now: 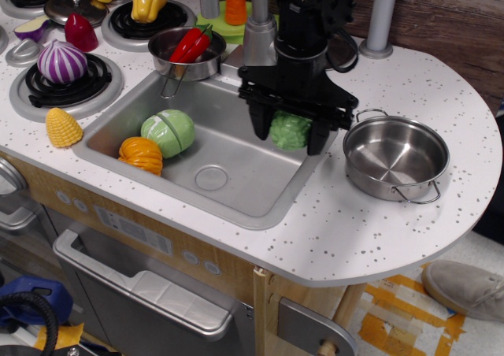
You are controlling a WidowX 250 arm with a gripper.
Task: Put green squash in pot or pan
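Green squash (290, 130) sits clamped between my two black fingers, held in the air above the right end of the sink (118, 139), near its right rim. My gripper (290, 134) points downward, jaws closed on the squash from its left and right sides. The steel pan (395, 159) stands on the speckled counter (441, 80) to the right of my jaws, close by but not under them; my right finger looks just short of its near loop handle. I judge the coming move is a short carry sideways to the right, so the squash hangs over the pan's bowl before I let go. The squash is mid-green with a bumpy, ribbed skin; only its front shows between my fingers, so I cannot tell how its long axis lies.
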